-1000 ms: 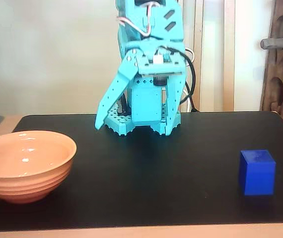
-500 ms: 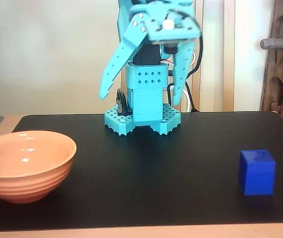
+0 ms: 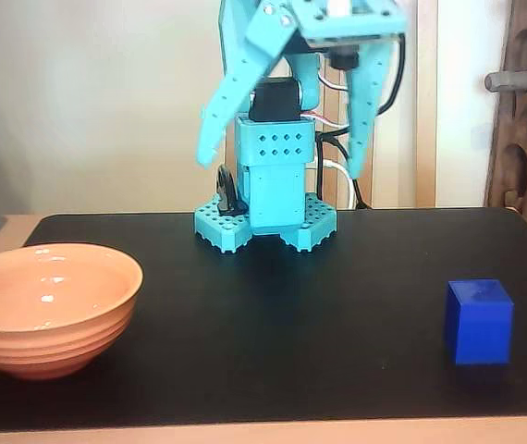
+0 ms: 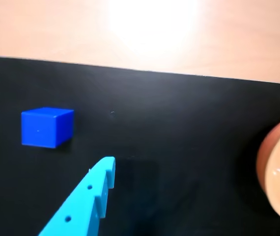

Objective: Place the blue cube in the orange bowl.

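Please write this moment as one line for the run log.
gripper: open, raised above base, empty | blue cube: on black mat, right in fixed view | orange bowl: left, empty | step: cube not yet grasped

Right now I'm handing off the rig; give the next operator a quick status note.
Gripper: open and empty, raised above the arm's base at the back of the black mat.
Blue cube: sits on the mat at the right in the fixed view, untouched, nothing near it.
Orange bowl: at the left edge of the mat in the fixed view, empty.
Done: nothing yet; no grasp made.
Left: bring the gripper down to the cube, grasp it, carry it across the mat and release it in the bowl.
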`<state>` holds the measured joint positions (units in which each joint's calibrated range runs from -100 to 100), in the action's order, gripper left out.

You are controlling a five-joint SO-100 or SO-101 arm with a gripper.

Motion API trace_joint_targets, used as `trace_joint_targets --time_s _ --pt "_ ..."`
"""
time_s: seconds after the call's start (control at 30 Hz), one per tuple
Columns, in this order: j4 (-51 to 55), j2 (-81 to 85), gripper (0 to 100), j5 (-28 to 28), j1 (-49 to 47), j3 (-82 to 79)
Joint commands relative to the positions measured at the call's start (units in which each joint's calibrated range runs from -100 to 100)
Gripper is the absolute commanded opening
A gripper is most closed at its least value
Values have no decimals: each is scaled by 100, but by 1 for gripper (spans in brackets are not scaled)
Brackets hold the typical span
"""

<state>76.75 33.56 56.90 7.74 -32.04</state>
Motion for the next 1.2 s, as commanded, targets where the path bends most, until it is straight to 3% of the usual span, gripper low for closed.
trace_joint_targets --time_s 0.0,0.47,1.17 --pt "-27 -54 41 195 -503 645" --pt "-506 -719 41 657 -1807 654" --pt "-1839 -1477 41 1166 -2509 636"
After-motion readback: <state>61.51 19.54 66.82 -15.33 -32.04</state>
